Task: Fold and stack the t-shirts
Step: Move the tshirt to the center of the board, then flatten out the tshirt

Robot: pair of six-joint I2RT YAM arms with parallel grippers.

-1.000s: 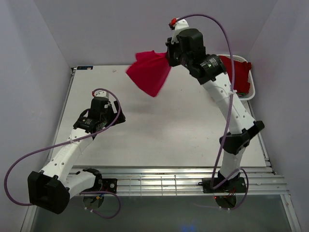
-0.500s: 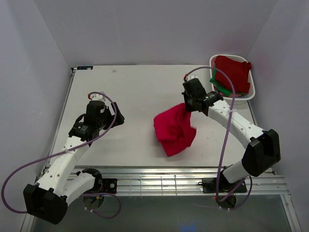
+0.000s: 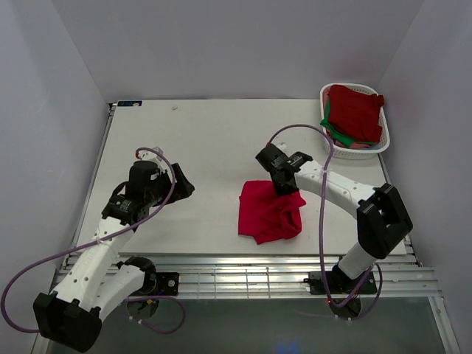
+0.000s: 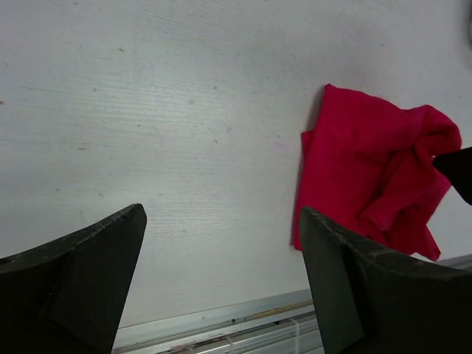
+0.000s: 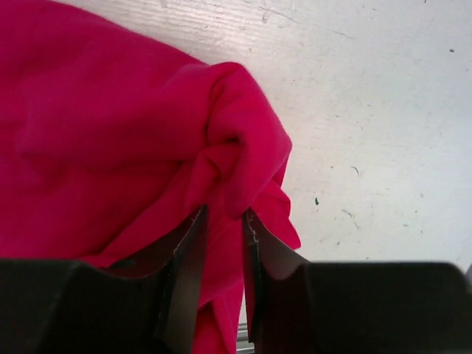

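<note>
Letting go of a raised fold of the crimson t-shirt [image 3: 265, 217], the right claw [image 3: 283, 186] sits right of centre, jaws just opening. The rest lies crumpled on the desk [image 3: 214, 140]. At middle left the left claw [image 4: 221, 212] gapes wide. More t-shirts [image 3: 355, 110] fill the basket [image 3: 361, 151], upper right.

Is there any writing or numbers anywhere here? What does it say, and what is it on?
No text can be read in any view.
A small dark tag at the far left corner of the table: too small to read.
The crimson t-shirt and the white basket: no print shows on either.
</note>
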